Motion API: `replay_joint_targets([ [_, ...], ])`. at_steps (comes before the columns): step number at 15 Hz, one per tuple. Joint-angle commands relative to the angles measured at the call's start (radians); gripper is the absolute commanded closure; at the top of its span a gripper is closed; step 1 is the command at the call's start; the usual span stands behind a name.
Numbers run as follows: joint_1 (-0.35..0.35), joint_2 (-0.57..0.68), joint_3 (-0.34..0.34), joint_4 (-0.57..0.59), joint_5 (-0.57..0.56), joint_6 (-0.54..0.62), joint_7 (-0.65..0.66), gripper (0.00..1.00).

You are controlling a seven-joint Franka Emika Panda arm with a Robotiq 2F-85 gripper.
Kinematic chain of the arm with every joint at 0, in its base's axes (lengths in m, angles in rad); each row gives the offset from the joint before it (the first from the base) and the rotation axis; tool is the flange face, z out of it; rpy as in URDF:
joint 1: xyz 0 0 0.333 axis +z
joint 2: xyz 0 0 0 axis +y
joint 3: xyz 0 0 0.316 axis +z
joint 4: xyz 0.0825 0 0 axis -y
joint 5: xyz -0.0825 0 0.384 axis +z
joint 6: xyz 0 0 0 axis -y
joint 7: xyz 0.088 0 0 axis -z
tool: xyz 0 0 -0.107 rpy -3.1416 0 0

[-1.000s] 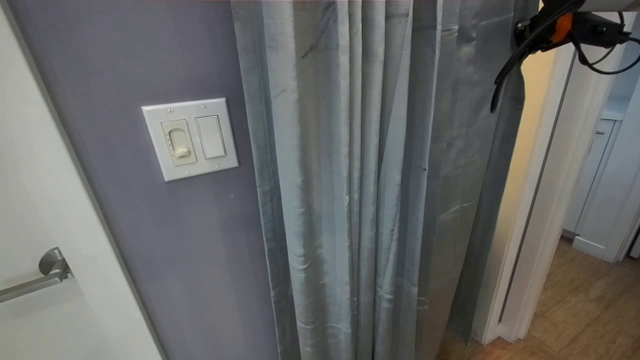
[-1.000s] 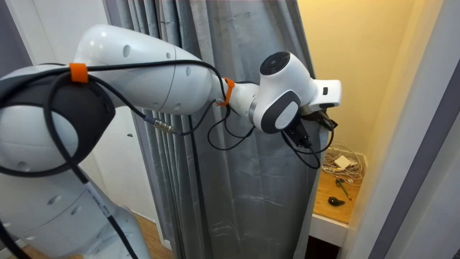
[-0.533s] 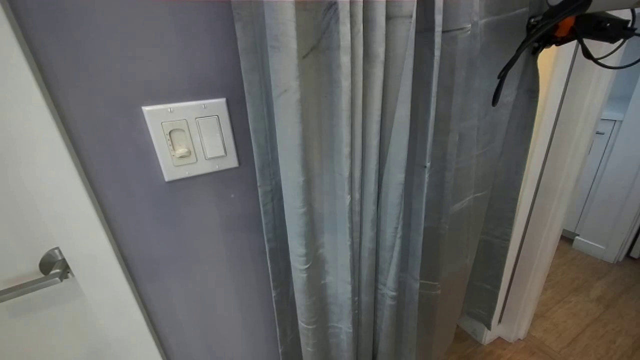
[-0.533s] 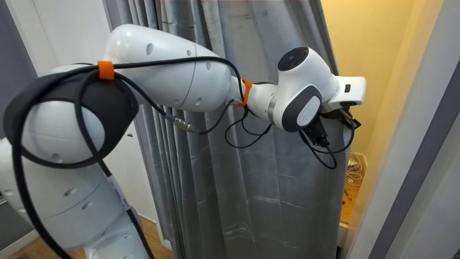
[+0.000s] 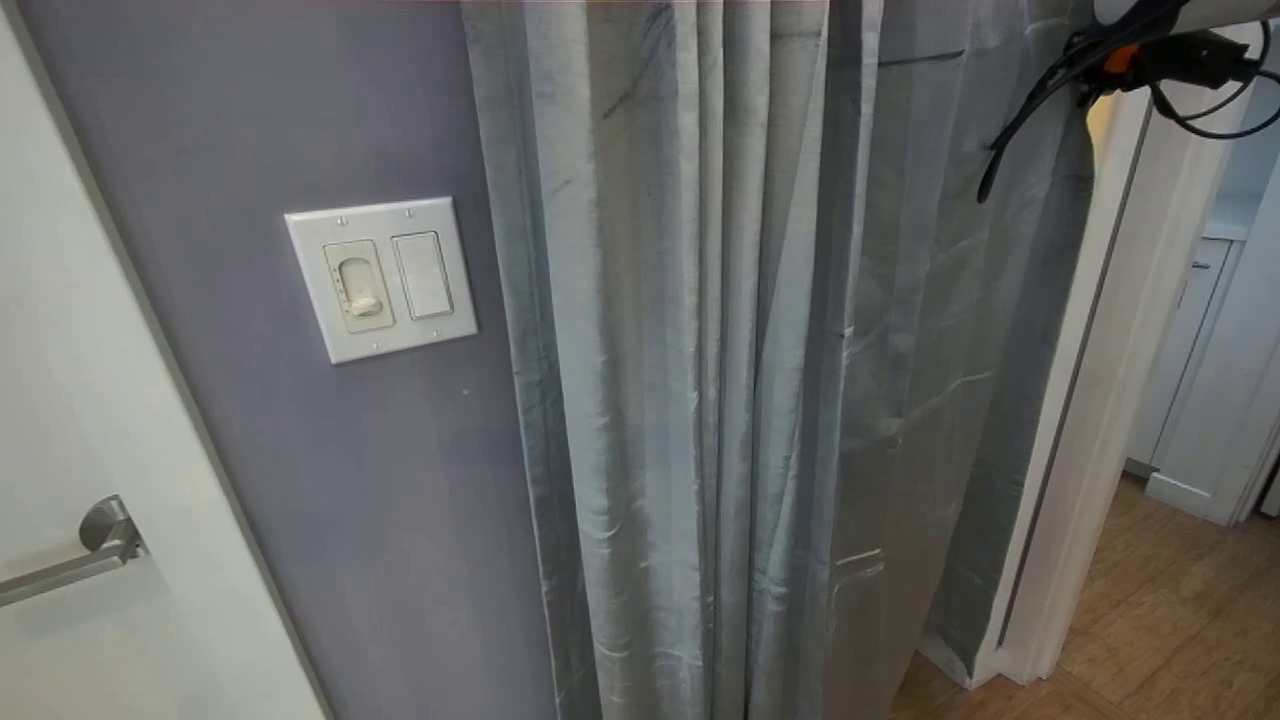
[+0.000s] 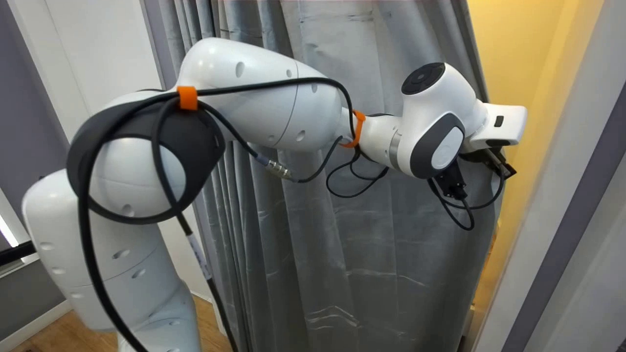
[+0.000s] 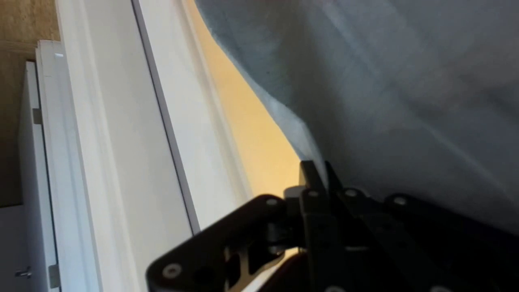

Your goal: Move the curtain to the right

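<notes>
The curtain (image 6: 362, 274) is a tall grey-blue pleated fabric. It also shows in an exterior view (image 5: 660, 380), hanging beside the lavender-grey wall, and fills the right of the wrist view (image 7: 405, 101). My gripper (image 7: 323, 176) is shut on the curtain's free edge, which is pinched between the two fingertips in the wrist view. The fabric is drawn taut from its top toward the gripper. In both exterior views the fingertips are hidden behind the wrist, cables or fabric. The arm (image 6: 254, 98) reaches across the front of the curtain.
A white door frame (image 5: 1080, 430) stands just past the curtain's free edge. A yellow-lit recess (image 6: 513, 63) shows as a narrow gap there. A light switch plate (image 5: 380, 280) and a door handle (image 5: 75, 570) are on the curtain's other side. Black cables (image 6: 469, 210) hang under the wrist.
The arm and gripper have moved right in the exterior view showing the arm, drawing the curtain's edge along. The yellow gap has narrowed, and the cables and small items in the recess are now covered.
</notes>
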Motion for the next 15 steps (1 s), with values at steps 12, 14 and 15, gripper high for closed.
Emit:
replay_joint_targets([
  [12, -0.07, 0.125, -0.084, 0.1, -0.296, -0.203, 0.344, 0.99],
  [14, -0.071, 0.132, -0.094, 0.113, -0.309, -0.226, 0.383, 0.99],
  [15, -0.072, 0.135, -0.099, 0.119, -0.314, -0.236, 0.401, 0.99],
])
